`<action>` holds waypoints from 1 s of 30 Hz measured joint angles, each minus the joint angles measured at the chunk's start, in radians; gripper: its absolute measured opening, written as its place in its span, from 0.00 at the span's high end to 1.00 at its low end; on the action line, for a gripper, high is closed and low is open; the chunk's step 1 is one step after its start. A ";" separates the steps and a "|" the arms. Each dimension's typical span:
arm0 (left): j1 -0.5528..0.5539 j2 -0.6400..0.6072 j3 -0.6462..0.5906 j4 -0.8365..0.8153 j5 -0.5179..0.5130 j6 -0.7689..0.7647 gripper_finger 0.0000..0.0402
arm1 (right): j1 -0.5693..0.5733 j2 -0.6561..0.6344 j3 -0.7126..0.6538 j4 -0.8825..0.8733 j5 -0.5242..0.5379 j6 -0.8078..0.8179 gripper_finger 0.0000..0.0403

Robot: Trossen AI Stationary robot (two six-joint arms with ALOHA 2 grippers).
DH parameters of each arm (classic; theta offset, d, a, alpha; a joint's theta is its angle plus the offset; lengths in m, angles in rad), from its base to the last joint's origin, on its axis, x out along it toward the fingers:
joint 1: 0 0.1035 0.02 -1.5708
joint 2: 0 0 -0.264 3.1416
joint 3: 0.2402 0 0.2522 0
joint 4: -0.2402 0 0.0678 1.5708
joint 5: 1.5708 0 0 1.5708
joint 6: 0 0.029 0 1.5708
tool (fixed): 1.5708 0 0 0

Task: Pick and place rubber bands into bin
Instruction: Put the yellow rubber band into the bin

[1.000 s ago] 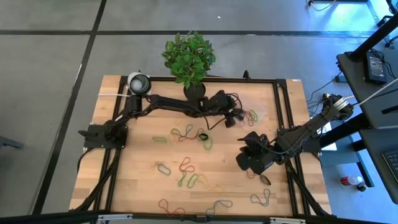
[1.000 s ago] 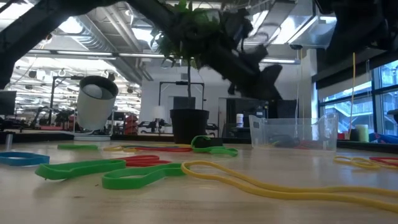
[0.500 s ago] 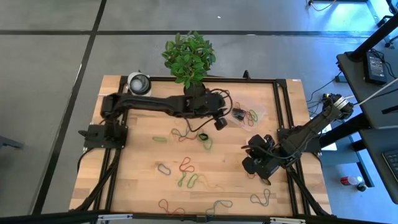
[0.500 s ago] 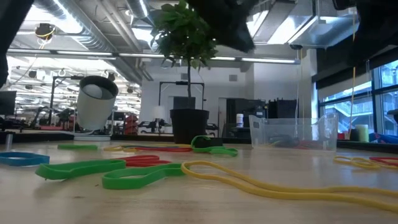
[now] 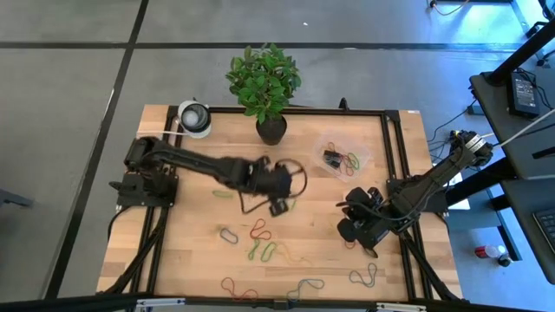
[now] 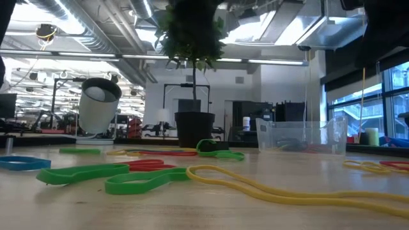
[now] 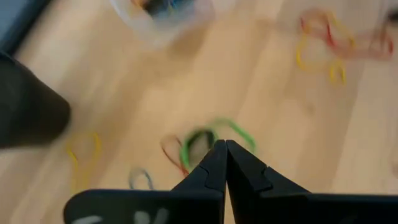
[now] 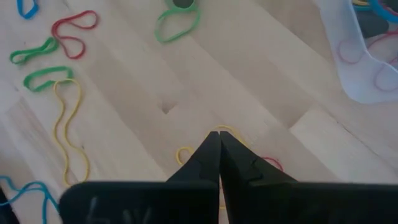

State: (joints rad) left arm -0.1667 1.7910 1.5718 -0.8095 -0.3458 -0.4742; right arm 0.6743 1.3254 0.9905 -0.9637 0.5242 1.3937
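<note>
Lighting's pretty even from overhead, the wooden counter (image 5: 191, 251) is bright with only soft shadows. Ceiling strip lights (image 6: 275, 62) glare a bit in the low view, and the nearest yellow rubber band (image 6: 281, 191) is out of focus. Left wrist view is smeared with motion blur; right wrist is crisp.

Arms: I count two, each with one claw, left claw (image 5: 279, 208), right claw (image 5: 349, 227).
Bin (image 5: 340, 156): one.
Plant pot (image 5: 270, 128): one.
Rubber bands (image 5: 263, 251): many, can't count exactly.

Right gripper (image 8: 219, 138) fingers pressed together above yellow band (image 8: 186, 151); bin (image 8: 357, 68) corner beyond.
</note>
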 joint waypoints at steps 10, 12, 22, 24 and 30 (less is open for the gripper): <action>-0.178 -0.217 -0.478 0.299 0.061 -0.166 1.00 | -0.035 0.025 0.000 0.204 -0.035 -0.139 1.00; -0.202 -0.283 -0.572 0.346 0.062 -0.179 1.00 | -0.056 0.056 0.007 0.244 -0.071 -0.168 1.00; -0.231 -0.583 -0.874 0.360 0.113 -0.147 1.00 | -0.145 0.407 0.321 0.254 -0.209 -0.519 1.00; -0.231 -0.627 -0.908 0.364 0.116 -0.119 1.00 | -0.156 0.481 0.401 0.246 -0.233 -0.612 0.98; -0.230 -0.722 -0.983 0.359 0.135 -0.039 1.00 | -0.185 0.665 0.594 0.235 -0.260 -0.836 0.90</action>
State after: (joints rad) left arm -0.3969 1.0688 0.5883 -0.4501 -0.2104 -0.5135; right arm 0.4895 1.9900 1.5848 -0.7291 0.2644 0.5578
